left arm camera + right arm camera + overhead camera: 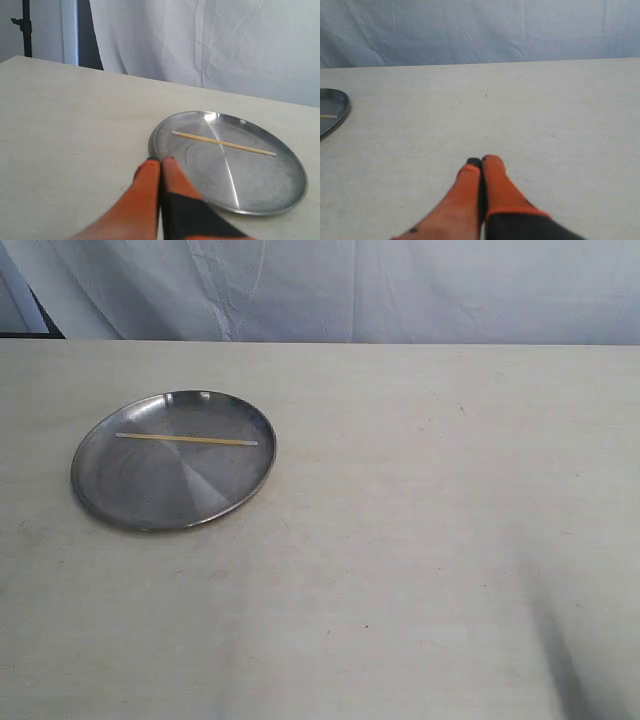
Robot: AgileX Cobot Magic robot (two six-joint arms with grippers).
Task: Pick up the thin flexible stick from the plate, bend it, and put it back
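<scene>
Stick lying flat across plate's far half, long axis running parallel to bench's far edge, plate sitting toward bench's far-left corner, left hand and right hand each pressed together, holding nothing

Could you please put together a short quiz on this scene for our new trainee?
1. True or false: the thin flexible stick lies straight inside the plate, with no gripper touching it.
2. Multiple choice: the left gripper is A) wide open, B) shut on the stick, C) shut and empty, short of the plate's rim.
3. Fill in the blank: in the exterior view, the plate stands on the ____ part of the table.

Key
1. True.
2. C.
3. Left.
</scene>
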